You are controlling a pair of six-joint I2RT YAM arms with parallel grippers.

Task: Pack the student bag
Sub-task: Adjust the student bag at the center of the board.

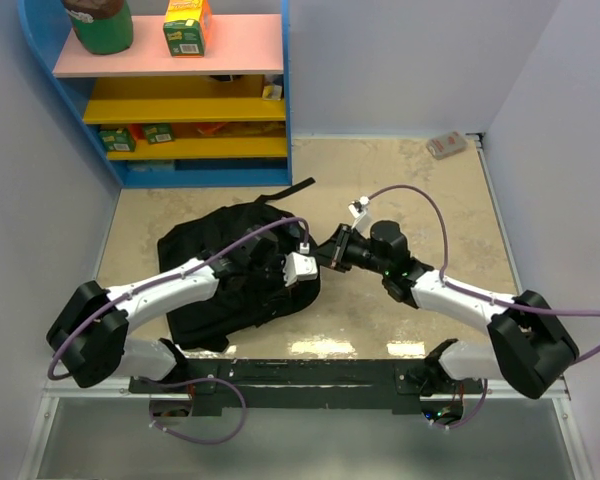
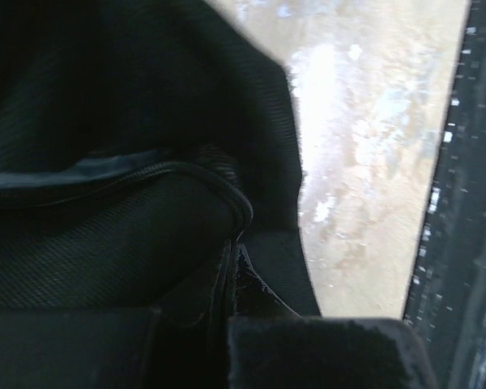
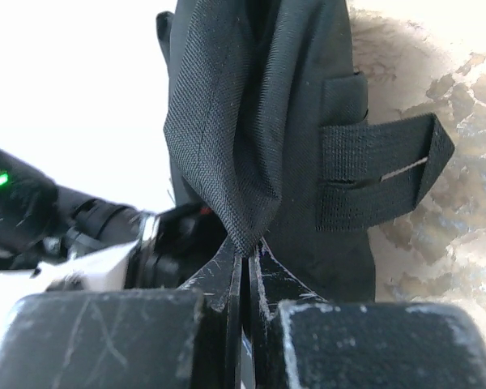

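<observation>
no readable text, print on the yellow carton (image 1: 187,27) on the pink shelf (image 1: 240,45) too small to read

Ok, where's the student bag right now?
Top view: the student bag lies left of centre on the table, in front of the blue shelf.

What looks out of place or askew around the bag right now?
Nothing spilled or damaged. The student bag lies slumped and crumpled on the table, one strap trailing toward the shelf. The left gripper and the right gripper are each shut on a fold of its fabric.
</observation>
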